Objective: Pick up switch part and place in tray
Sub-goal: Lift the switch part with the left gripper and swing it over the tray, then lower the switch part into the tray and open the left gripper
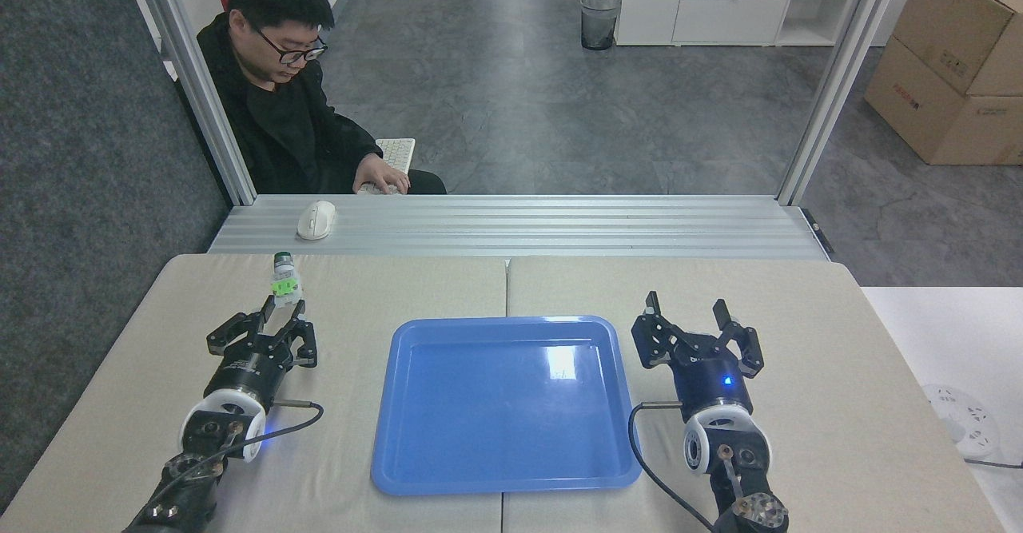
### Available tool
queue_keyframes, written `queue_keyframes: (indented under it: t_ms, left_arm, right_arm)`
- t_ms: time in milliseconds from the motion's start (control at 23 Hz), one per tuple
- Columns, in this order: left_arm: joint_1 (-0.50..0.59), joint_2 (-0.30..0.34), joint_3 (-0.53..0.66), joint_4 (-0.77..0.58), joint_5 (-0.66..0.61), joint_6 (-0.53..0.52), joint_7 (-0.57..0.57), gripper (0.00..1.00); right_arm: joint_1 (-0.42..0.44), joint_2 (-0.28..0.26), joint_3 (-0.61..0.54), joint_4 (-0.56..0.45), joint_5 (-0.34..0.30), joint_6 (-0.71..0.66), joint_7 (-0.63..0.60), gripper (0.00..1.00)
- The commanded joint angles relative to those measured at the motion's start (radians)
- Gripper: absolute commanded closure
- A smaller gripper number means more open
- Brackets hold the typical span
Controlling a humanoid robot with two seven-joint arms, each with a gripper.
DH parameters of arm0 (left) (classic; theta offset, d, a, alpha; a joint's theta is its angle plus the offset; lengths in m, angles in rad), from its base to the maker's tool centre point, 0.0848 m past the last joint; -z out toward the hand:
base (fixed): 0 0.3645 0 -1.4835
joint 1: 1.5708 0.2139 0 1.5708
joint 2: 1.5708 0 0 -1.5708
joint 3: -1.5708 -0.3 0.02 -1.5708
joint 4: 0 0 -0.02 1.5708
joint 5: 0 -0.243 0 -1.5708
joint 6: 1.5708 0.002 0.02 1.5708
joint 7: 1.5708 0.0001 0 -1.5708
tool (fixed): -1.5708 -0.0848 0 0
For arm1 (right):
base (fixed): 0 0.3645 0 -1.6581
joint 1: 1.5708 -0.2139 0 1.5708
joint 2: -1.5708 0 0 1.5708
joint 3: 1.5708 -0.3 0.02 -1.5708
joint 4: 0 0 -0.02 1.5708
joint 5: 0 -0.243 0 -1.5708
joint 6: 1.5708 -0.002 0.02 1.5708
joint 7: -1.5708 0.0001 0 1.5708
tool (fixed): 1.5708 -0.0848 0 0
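Pinching the whitish lower end of the switch part, the left gripper has its two dark fingertips brought close together around that end, so the piece is held between them. The switch part stands nearly upright above the fingertips, with the bright green block in its middle and the silver cylinder with a dark tip on top, pointing to about 12 o'clock. Whether its lower end touches the cloth or is lifted from it cannot be told from the head view. Behind the fingers, the black linkage of the left gripper spreads to both sides, and the round white wrist with a small blue light follows at about 7 o'clock from the part.

The tray is glossy blue and lies flat in the middle of the beige table, at about 4 o'clock from the switch part and well apart from it. No object is seen inside the tray.

The right gripper hovers just beside the right rim of the tray, at about 3 o'clock from the tray centre. Its fingers stand wide apart and hold nothing.

At 1 o'clock from the switch part, a white mouse rests on the grey metal ledge. A person sits behind this ledge.
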Motion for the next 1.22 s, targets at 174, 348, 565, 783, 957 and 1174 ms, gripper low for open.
queue_keyframes:
  t_ms: [174,348,565,783,957,1174]
  left_arm:
    - [0.117,0.011,0.014,-0.685,-0.004,-0.183,-0.065,1.00]
    - [0.142,-0.041,-0.026,-0.722,-0.018,-0.317,-0.068,1.00]
    - [0.149,-0.046,-0.190,-0.643,-0.168,-0.359,-0.077,1.00]
    - [0.145,-0.064,-0.249,-0.466,-0.331,-0.416,-0.083,1.00]
    - [0.151,-0.066,-0.257,-0.381,-0.421,-0.436,-0.085,1.00]
    - [0.200,-0.064,-0.260,-0.391,-0.446,-0.485,-0.083,1.00]
  right_arm:
    - [0.000,-0.001,0.000,0.000,0.000,0.000,0.000,0.00]
    - [0.000,-0.001,-0.002,0.000,0.000,0.000,0.000,0.00]
    - [0.000,0.000,-0.002,0.000,0.002,0.000,0.000,0.00]
    - [0.000,0.000,-0.002,0.000,0.002,0.000,0.000,0.00]
    - [0.000,-0.001,-0.002,0.000,0.002,0.000,0.000,0.00]
    - [0.000,-0.001,-0.002,0.000,0.002,0.000,0.000,0.00]
